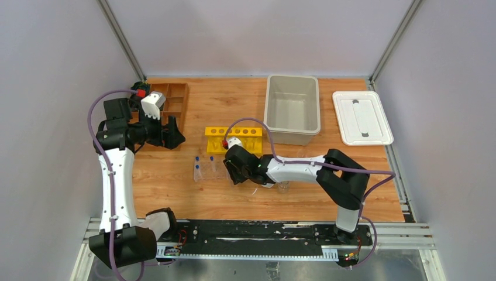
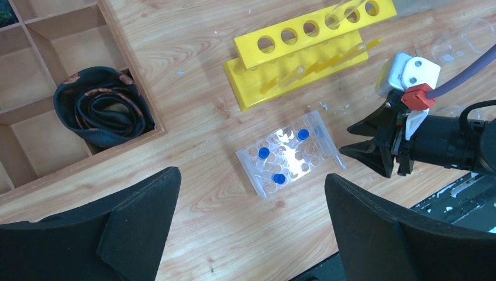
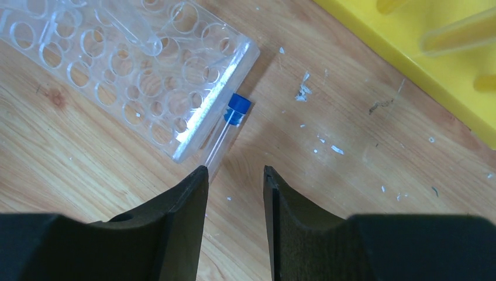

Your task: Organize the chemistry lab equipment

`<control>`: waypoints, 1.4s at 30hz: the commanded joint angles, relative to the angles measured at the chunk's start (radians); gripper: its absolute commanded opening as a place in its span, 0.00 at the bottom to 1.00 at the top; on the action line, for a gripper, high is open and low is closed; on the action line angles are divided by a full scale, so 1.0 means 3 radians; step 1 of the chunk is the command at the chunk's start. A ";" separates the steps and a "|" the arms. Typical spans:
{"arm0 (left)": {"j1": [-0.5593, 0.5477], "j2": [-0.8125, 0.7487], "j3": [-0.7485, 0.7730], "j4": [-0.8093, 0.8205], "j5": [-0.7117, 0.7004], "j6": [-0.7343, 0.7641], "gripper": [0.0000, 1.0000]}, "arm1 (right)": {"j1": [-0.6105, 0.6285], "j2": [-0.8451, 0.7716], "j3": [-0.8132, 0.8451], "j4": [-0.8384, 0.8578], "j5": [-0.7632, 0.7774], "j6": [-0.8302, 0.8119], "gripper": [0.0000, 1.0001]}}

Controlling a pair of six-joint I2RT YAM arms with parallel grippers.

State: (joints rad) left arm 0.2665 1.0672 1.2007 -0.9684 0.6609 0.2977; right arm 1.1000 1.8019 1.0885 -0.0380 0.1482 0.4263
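The clear plastic rack [image 1: 209,168] [image 2: 289,153] [image 3: 128,64] lies on the table with three blue-capped tubes [image 2: 264,153] standing in it. Another thin blue-capped tube [image 3: 227,123] lies flat on the wood against the rack's right edge. My right gripper [image 3: 236,171] [image 1: 234,172] hovers low just to the right of that tube, jaws partly open with nothing between them; the tube's clear end reaches the left fingertip [image 3: 199,175]. My left gripper [image 2: 251,175] [image 1: 171,132] hangs wide open, high above the table, by the wooden tray. Clear glass beakers [image 2: 465,41] show faintly at the far right of the left wrist view.
A yellow test-tube stand [image 1: 233,139] [image 2: 304,52] sits just behind the clear rack. A grey bin [image 1: 292,108] and a white lid [image 1: 361,117] are at the back right. The brown wooden tray [image 1: 172,96] at the back left holds a dark rolled item [image 2: 99,108].
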 commanded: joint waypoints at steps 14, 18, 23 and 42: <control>0.0017 -0.0033 0.0084 0.0007 -0.0015 -0.0005 1.00 | 0.0020 0.0396 0.0403 -0.0092 0.0019 0.0029 0.41; 0.0015 -0.0035 0.0073 0.0007 -0.0013 0.0002 1.00 | 0.0017 0.0489 0.0487 -0.0149 0.0109 0.0027 0.37; 0.0017 -0.0069 0.0053 0.0007 0.0021 0.0012 1.00 | -0.0052 0.0431 0.0453 -0.0199 0.0164 0.0077 0.19; -0.0026 -0.0301 -0.0165 0.0012 0.1178 0.0054 0.91 | -0.0162 -0.0780 0.0621 0.0996 -0.0003 0.0383 0.00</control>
State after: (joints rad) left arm 0.2661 0.9997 1.1679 -0.9684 0.8829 0.3069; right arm 1.0409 1.5669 1.2358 0.0723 0.1562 0.4889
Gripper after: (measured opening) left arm 0.923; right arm 0.037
